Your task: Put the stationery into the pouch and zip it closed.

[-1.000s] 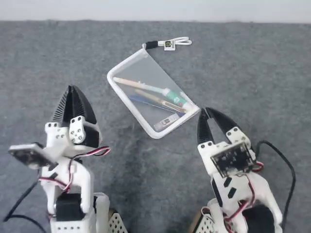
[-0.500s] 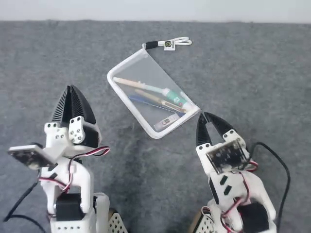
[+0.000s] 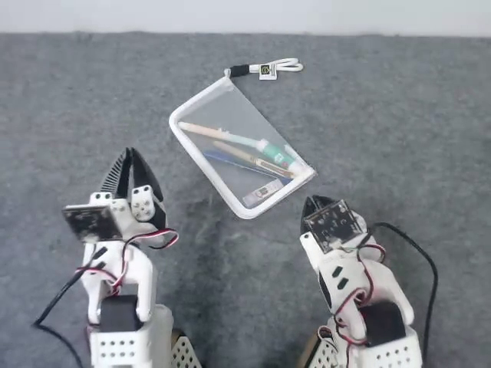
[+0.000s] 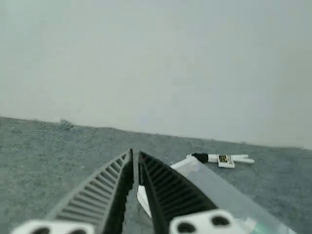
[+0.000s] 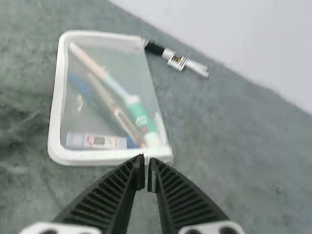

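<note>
I see the pouch point(image 3: 222, 111) lying flat in the middle of the grey table point(image 3: 399, 115), with the pens point(image 3: 245, 149) inside it; its white strap point(image 3: 278, 67) lies at the far corner. My left pincer point(image 3: 129, 152) is pressed together and stands near the pouch, apart from it; the right pincer point(image 5: 145, 165) is also pressed together, just beside the near corner.
</note>
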`<state>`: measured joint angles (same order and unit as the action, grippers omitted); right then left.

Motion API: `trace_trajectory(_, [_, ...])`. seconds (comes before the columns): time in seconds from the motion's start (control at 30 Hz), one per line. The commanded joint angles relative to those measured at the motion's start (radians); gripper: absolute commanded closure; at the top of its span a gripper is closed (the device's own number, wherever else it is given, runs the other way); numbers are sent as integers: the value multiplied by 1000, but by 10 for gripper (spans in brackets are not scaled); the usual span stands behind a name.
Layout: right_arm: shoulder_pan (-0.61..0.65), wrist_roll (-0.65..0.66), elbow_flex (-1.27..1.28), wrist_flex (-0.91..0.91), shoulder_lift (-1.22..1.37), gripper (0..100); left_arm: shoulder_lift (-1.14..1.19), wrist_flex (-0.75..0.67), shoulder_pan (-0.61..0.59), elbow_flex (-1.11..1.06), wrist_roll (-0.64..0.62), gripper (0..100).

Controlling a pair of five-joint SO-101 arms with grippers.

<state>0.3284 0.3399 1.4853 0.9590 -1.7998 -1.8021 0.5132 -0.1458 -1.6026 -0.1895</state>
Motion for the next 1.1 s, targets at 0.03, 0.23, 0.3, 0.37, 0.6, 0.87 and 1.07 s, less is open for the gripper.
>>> trace_trajectory(0.03, [-12,12,46,-16,-15,979,-21,0,6,-73,51,895])
trace_trajectory(0.23, [-12,-155,112,-15,-15,979,-21,103,6,-82,49,833])
trace_trajectory(0.3, [-12,-233,129,-15,-15,979,-21,138,6,-82,49,833])
trace_trajectory(0.37, [-12,-279,152,-15,-15,979,-21,164,6,-82,49,833])
trace_trajectory(0.6, [-27,-295,198,24,-15,979,-21,281,6,-82,49,833])
trace_trajectory(0.87, [-151,-296,198,122,-15,979,-21,330,6,-82,51,889])
trace_trajectory(1.07, [-179,-298,198,229,-15,979,-21,361,51,-82,147,988])
